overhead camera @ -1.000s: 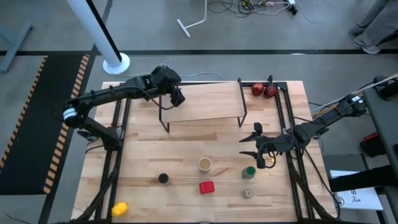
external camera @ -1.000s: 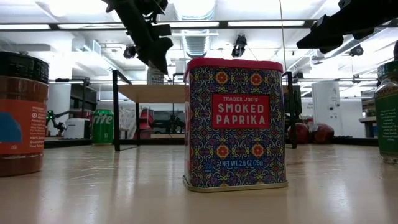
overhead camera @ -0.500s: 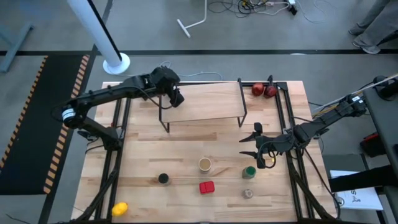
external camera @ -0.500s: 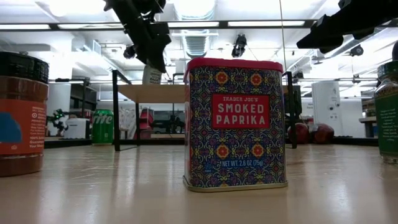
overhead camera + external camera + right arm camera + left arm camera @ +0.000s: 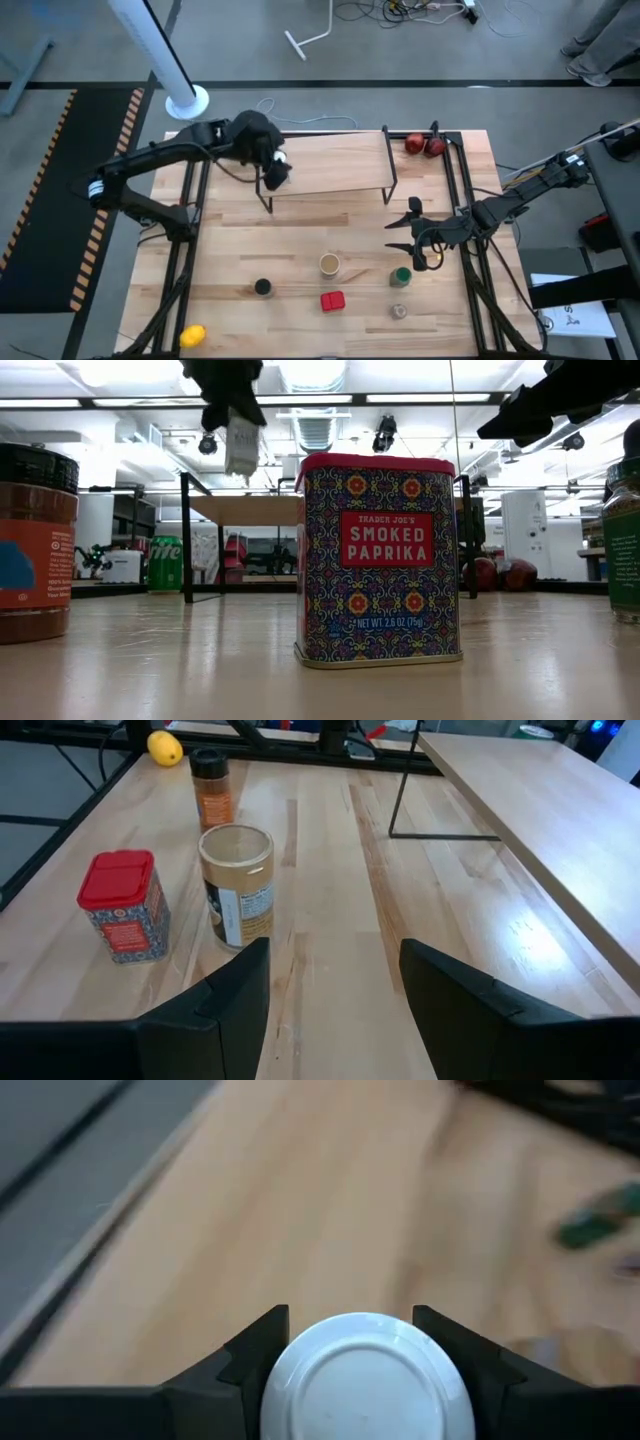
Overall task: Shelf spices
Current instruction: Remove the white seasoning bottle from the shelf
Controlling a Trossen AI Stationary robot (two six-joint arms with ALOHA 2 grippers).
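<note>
From above, we see our left hand point(image 5: 277, 170) at the near-left corner of the low black-legged shelf with the pale flat top point(image 5: 330, 165), pinching the white-capped jar point(image 5: 279, 160). Our right hand point(image 5: 408, 232) hangs over the wooden tabletop point(image 5: 300, 240) in front of the shelf's right end, its fingers spread and holding nothing. Along the front of the tabletop stand the dark-capped brown jar point(image 5: 262, 287), the tan round-lidded tub point(image 5: 330, 264), the red square tin point(image 5: 332, 300), the green-capped jar point(image 5: 401, 276) and the small clear grey-capped jar point(image 5: 398, 311). Two red round fruits point(image 5: 424, 145) lie at the far right corner, and a yellow lemon-like object point(image 5: 191, 335) sits at the front left edge.

At tabletop level, we see the red tin point(image 5: 379, 560), labelled smoked paprika, close up in the centre, and the white-capped jar point(image 5: 240, 445) held in the air above the shelf's top point(image 5: 250, 510). A green can point(image 5: 166, 563) stands far behind.

Through our left wrist camera, the jar's white cap point(image 5: 360, 1377) sits clamped between the two dark fingers point(image 5: 255, 1355).

Through our right wrist camera, the spread fingers point(image 5: 235, 995) frame bare wood, with the tub point(image 5: 236, 885), the tin point(image 5: 123, 905) and the brown jar point(image 5: 211, 788) beyond, and the shelf point(image 5: 540, 800) to one side.
</note>
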